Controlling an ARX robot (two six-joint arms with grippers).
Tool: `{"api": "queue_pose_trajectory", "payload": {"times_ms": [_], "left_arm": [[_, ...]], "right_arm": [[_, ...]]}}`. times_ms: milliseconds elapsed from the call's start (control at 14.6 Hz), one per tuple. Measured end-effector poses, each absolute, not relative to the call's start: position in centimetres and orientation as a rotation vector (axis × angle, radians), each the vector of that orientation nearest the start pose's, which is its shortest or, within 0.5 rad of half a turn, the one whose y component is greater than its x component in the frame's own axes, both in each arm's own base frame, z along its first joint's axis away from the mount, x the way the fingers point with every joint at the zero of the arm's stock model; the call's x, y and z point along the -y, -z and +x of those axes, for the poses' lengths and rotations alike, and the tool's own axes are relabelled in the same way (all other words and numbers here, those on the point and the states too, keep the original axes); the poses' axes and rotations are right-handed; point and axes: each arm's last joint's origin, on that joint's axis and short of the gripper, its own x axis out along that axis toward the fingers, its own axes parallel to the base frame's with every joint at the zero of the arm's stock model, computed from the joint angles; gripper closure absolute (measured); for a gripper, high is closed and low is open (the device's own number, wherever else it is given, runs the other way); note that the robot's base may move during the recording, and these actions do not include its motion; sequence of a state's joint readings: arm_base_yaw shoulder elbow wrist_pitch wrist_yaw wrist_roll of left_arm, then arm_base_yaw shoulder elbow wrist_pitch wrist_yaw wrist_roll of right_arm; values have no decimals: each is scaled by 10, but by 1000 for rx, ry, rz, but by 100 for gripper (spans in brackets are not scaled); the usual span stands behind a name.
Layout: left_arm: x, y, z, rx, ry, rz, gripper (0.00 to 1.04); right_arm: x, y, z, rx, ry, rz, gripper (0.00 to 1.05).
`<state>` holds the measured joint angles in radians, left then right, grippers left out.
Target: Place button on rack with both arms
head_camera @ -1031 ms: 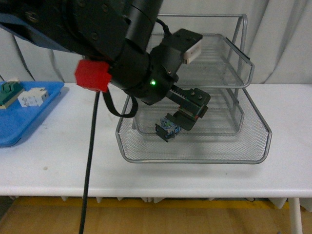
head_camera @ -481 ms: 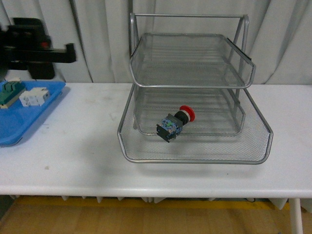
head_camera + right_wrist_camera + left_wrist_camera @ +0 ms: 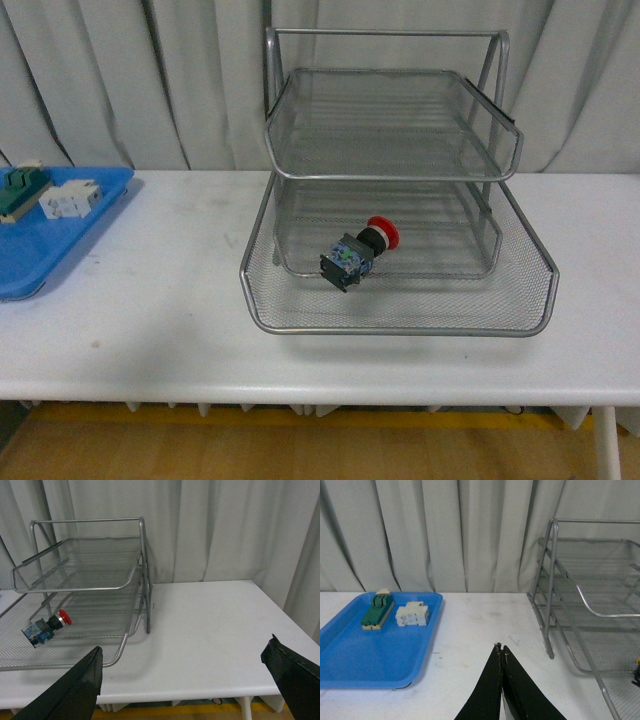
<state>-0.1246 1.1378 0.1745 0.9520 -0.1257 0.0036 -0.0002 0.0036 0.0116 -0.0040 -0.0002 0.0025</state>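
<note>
- The button (image 3: 360,252) lies on its side on the mesh floor of the lowest tier of the rack (image 3: 395,331). Its red cap points toward the back and its black body toward the front rim.
- The right gripper (image 3: 185,647) is spread wide with nothing between its fingers. The button sits ahead of it and off to one side, well apart.
- The left gripper (image 3: 501,648) has its fingers pressed together on nothing. The rack stands ahead of it to one side, and a blue tray (image 3: 350,665) with a green block (image 3: 376,612) and a white part (image 3: 411,615) stands to the other.
- Neither gripper touches the button, and judged from how it lies, the placing looks done.
- The button looks small, light and rigid, so it should not deform under a firm squeeze.
- The round cap is probably smooth and could slip or let the piece roll on the wire.
- If it needs to be picked up again, the flat sides of the black body look like the best hold.
- The fingertips would need to come down clear of the mesh and below the tier above.
</note>
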Motion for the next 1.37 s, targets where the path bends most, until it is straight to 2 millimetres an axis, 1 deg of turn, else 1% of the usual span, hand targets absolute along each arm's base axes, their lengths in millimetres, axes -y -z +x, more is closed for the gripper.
{"api": "queue_pose_trajectory", "payload": {"times_ms": [69,137,275,344,412,687,1031,1375], "left_arm": [[18,-172,186,-18,1,6,103],[14,-170,178,25,-3,1,103],[9,-157,166,-46,-1,7,103],[1,-160,160,-27,0,4,103],[-1,-165,157,-4,-19,3,103],[0,-162,143,-21,1,3,103],[0,-168,128,7,0,3,103],[0,-170,118,9,1,3,103]], "right_arm": [[0,-167,97,4,0,3,6],[0,-167,97,4,0,2,6],[0,-167,97,4,0,2,6],[0,-167,97,4,0,3,6],[0,-167,97,4,0,2,6],[0,-167,97,4,0,2,6],[0,-167,97,4,0,3,6],[0,-167,97,4,0,2,6]]}}
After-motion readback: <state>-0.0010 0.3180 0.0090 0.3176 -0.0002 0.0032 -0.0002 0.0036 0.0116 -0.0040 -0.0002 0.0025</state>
